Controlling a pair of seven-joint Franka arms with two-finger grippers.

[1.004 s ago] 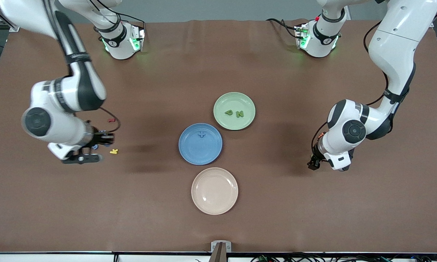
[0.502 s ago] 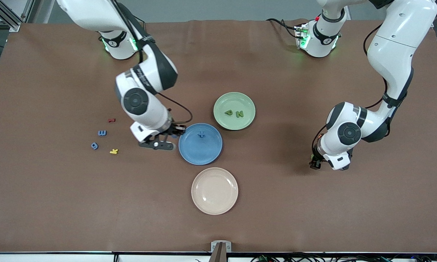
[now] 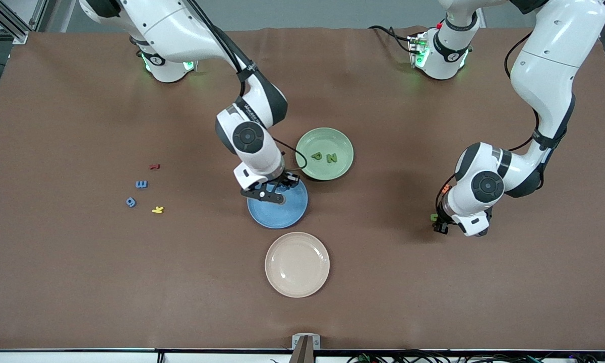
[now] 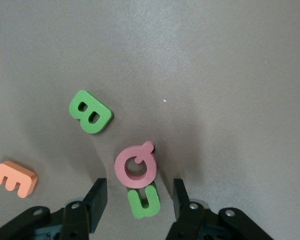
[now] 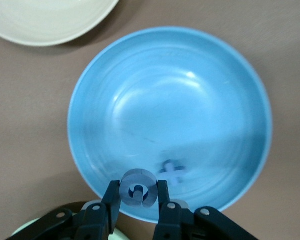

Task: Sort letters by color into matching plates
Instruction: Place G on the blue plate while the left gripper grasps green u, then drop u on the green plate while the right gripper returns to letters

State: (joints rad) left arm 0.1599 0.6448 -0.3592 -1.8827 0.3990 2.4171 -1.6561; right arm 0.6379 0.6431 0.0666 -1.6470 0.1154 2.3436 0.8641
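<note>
My right gripper (image 3: pixel 288 180) is shut on a blue G (image 5: pixel 130 187) and holds it over the blue plate (image 3: pixel 282 214), by the rim. A blue + (image 5: pixel 173 170) lies in that plate (image 5: pixel 190 90). The green plate (image 3: pixel 327 137) holds a green P (image 3: pixel 316 156) and N (image 3: pixel 331 158). A blue E (image 3: pixel 140 184) and 9 (image 3: pixel 130 202) lie on the table toward the right arm's end. My left gripper (image 3: pixel 437 224) is open low over the table, its jaws astride a green C (image 4: pixel 146 202). A green B (image 4: pixel 90 111) lies close by.
A pink Q (image 4: pixel 135 166) overlaps one end of the green C. An orange E (image 4: pixel 15 178) lies beside the left gripper. A red letter (image 3: pixel 154 166) and a yellow letter (image 3: pixel 157 209) lie by the blue ones. A cream plate (image 3: pixel 297 264) sits nearer the camera than the blue plate.
My right arm swung from the loose letters at its end of the table to over the blue plate, carrying the blue G. My left gripper shifted only slightly.
</note>
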